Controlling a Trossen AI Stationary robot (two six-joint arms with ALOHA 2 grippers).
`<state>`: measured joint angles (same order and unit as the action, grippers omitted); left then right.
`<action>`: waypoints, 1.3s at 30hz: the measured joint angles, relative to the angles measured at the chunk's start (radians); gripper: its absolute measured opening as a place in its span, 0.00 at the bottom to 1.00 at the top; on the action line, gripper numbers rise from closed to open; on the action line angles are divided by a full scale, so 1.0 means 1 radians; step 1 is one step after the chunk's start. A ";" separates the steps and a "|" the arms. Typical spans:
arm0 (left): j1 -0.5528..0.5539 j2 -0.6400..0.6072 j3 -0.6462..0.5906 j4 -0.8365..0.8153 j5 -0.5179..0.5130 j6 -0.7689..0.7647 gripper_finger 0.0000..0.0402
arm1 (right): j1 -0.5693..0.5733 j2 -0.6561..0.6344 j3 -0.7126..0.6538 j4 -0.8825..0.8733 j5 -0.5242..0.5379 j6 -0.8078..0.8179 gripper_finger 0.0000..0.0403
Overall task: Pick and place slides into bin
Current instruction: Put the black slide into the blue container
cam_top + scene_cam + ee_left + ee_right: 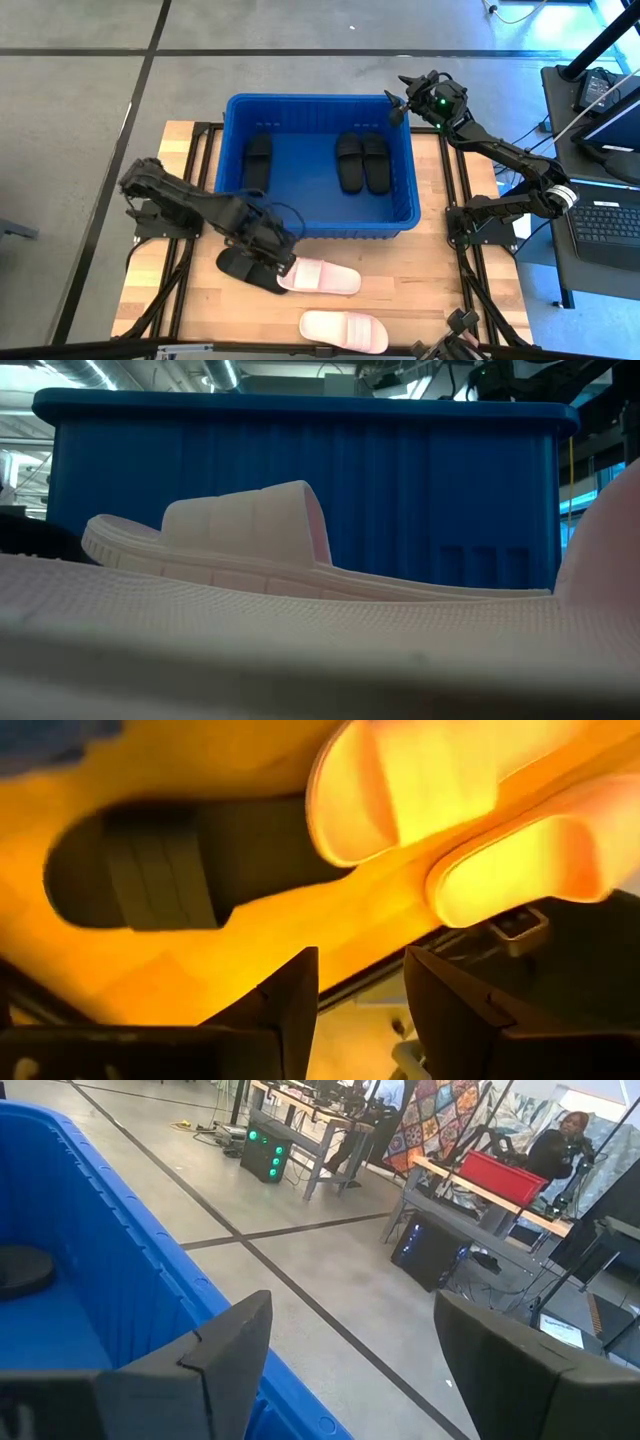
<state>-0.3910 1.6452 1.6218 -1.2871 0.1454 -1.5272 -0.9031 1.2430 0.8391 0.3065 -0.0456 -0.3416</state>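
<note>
The blue bin [320,222] stands at the table's far middle with three black slides lying flat inside: one on the left [258,160] and a pair on the right [361,162]. A fourth black slide [243,268] lies on the table in front of the bin. Its end touches a pale pink slide [322,277]. A second pink slide [343,330] lies near the front edge. My left gripper [277,256] moves open and empty above the black slide [170,865] and the nearer pink slide [400,780]. My right gripper [400,100] is open and empty over the bin's far right corner [120,1280].
The bin's near wall [350,480] rises right behind the pink slide [250,530]. The nearest pink slide [300,650] fills the low view's foreground. Black frame rails [468,215] run along both table sides. Desks with a keyboard [610,222] stand to the right.
</note>
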 joint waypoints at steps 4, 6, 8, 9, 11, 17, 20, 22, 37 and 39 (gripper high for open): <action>-0.025 0.066 0.000 -0.007 0.011 -0.058 0.35 | 0.000 0.000 0.000 0.000 0.000 0.000 0.69; -0.029 0.094 -0.001 -0.006 0.018 -0.075 0.35 | 0.000 0.000 0.000 0.000 0.000 0.000 0.69; -0.030 0.121 -0.001 -0.001 0.014 -0.088 0.35 | 0.000 0.000 0.000 0.000 0.000 0.000 0.69; -0.030 0.134 -0.001 -0.002 0.012 -0.087 0.35 | 0.000 0.000 0.000 0.000 0.000 0.000 0.69; -0.031 0.153 -0.001 -0.009 0.020 -0.087 0.35 | 0.000 0.000 0.000 0.000 0.000 0.000 0.69; -0.043 0.205 -0.001 -0.171 0.183 -0.201 0.39 | 0.000 0.000 0.000 0.000 0.000 0.000 0.69; -0.063 0.221 -0.002 -0.226 0.256 -0.240 0.42 | 0.000 0.000 0.000 0.000 0.000 0.001 0.69; -0.075 0.225 -0.002 -0.214 0.250 -0.233 0.44 | 0.000 0.000 0.000 0.000 -0.001 0.000 0.69; -0.087 0.225 -0.058 -0.125 0.109 -0.285 0.47 | 0.000 0.000 0.000 -0.003 -0.001 0.001 0.69; -0.088 0.225 -0.078 -0.092 0.114 -0.286 0.48 | 0.000 0.000 0.000 -0.006 -0.001 0.001 0.69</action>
<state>-0.4789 1.8706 1.5434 -1.3788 0.2591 -1.8129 -0.9031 1.2430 0.8391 0.3004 -0.0463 -0.3408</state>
